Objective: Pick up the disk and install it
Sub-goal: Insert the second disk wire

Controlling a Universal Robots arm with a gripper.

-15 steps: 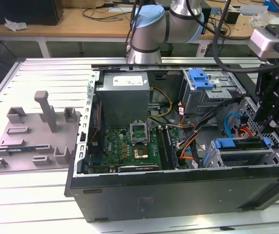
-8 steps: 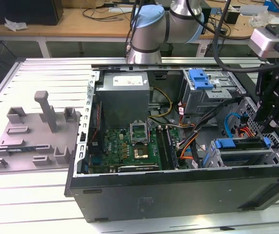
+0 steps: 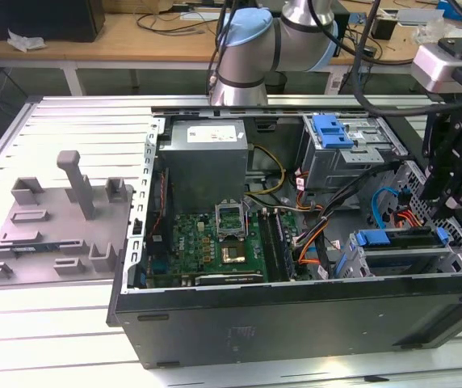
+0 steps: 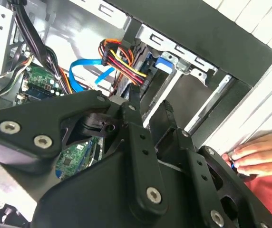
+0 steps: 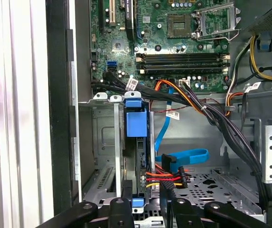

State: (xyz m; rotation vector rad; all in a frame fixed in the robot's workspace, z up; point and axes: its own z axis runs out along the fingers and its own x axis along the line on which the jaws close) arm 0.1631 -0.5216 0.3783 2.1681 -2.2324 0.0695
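Disk shows little of itself: it stands on edge in a slot of the drive cage, so in the first wrist view only its blue frame and a thin dark side can be made out, and its label is out of sight. Its near end runs down between the linkage bars of the hand, which cut it off there. In the second wrist view the black body of the hand covers most of the case interior, and the disk appears just as a blue end piece beyond the fingertips. At that view's edge a person's fingers rest by the case wall, partly cropped.

In the exterior view the disk lies in the cage at the case's front corner, towards the exterior view's right, and the hand hangs directly over the disk's far end, close above it. The arm's upper part is cropped by the frame.

The fingers stand a narrow gap apart, one on each side of the disk's line, with nothing clamped between them; whether they touch the frame cannot be told.

A grey fixture sits on the surface beside the case, well apart from the hand.
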